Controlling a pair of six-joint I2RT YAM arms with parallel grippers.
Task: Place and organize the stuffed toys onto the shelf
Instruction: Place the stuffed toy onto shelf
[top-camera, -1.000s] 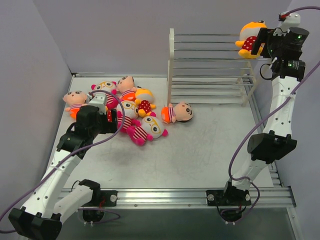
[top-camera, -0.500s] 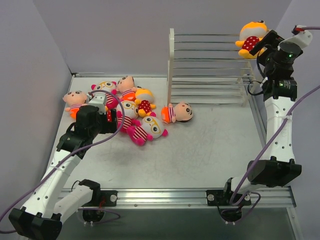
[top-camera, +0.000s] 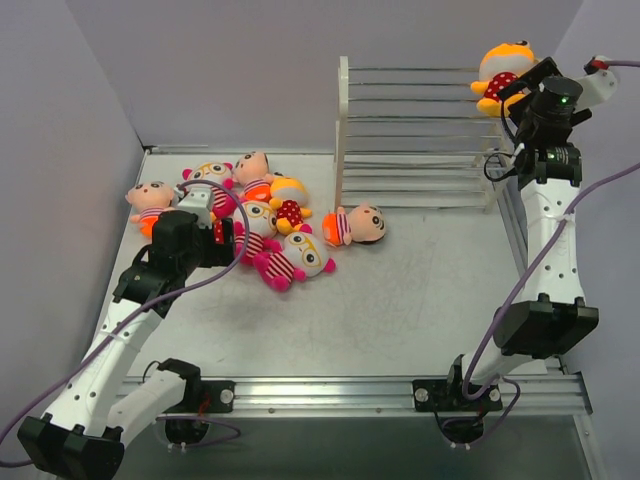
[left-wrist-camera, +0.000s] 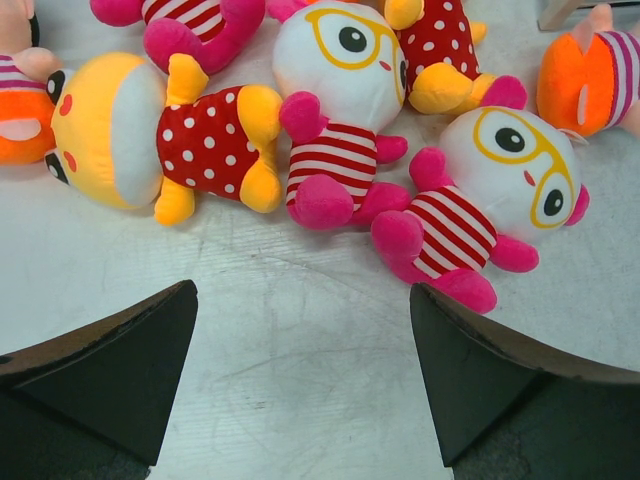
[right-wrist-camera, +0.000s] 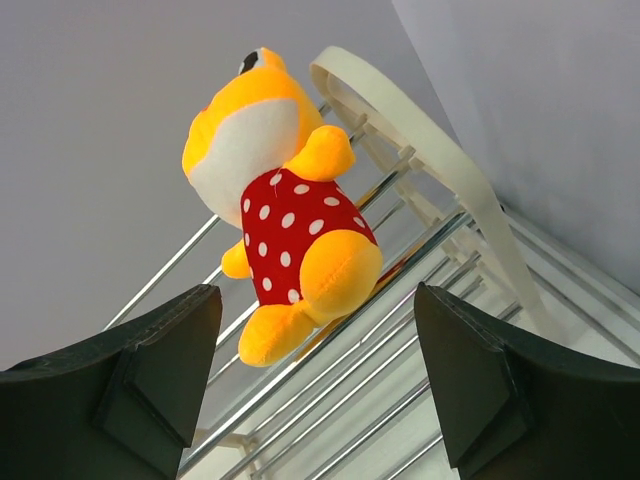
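Just ahead of wide-spread right hand (right-wrist-camera: 314, 292), polka-dot doll (right-wrist-camera: 300, 220), atop shelf (right-wrist-camera: 440, 160)

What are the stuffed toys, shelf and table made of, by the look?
The stuffed toys: soft matte plush, fuzzy nap, stitched seams. The shelf: glossy thin rods, likely metal; white side frames, plastic or painted, can't tell. The table: dull grey, likely sheet metal, fine scratches.

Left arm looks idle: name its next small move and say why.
Probably ease the left gripper forward and down to straddle the middle pink-striped doll. Its jaws are open just short of the pile, and that doll lies straight ahead. The right gripper is open, its polka-dot doll already seated atop the shelf.
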